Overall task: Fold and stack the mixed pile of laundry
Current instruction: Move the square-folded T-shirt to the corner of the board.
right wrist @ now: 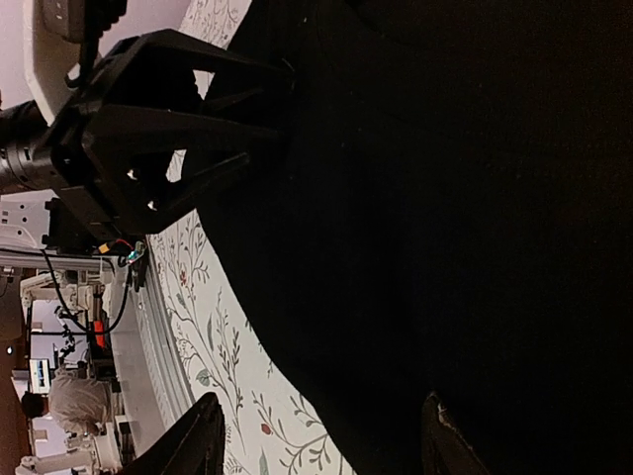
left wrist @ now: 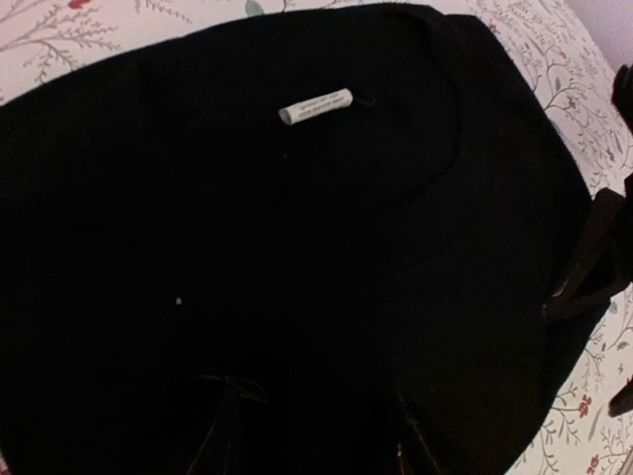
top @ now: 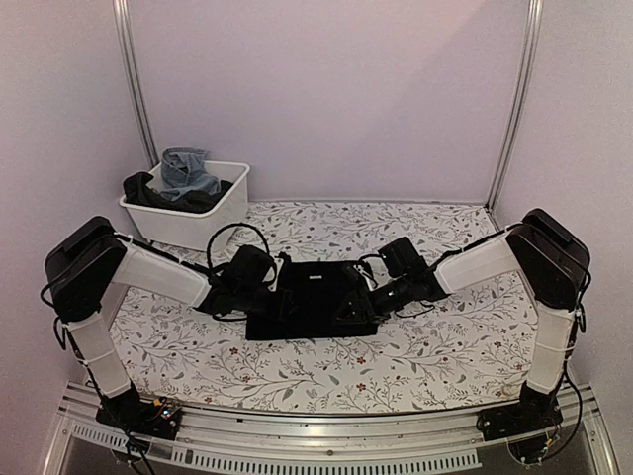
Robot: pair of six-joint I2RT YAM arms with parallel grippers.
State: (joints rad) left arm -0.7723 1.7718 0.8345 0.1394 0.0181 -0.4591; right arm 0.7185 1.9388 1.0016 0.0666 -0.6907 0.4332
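A black garment (top: 315, 297) lies folded flat in the middle of the floral table; a white label (left wrist: 315, 105) shows near its neckline. My left gripper (top: 281, 298) rests at its left edge, open, its dark fingers (left wrist: 223, 426) barely showing over the black cloth (left wrist: 297, 247). From the right, my right gripper (top: 353, 305) stands open over the cloth's near edge (right wrist: 326, 376), nothing pinched between its fingertips (right wrist: 198, 440). The rest of the laundry pile, light blue jeans (top: 186, 170) and dark clothes (top: 148, 191), sits in the bin.
A white plastic bin (top: 220, 216) stands at the back left of the table (top: 445, 346). Metal posts rise at the back corners, and a rail runs along the near edge. The two grippers face each other closely across the garment.
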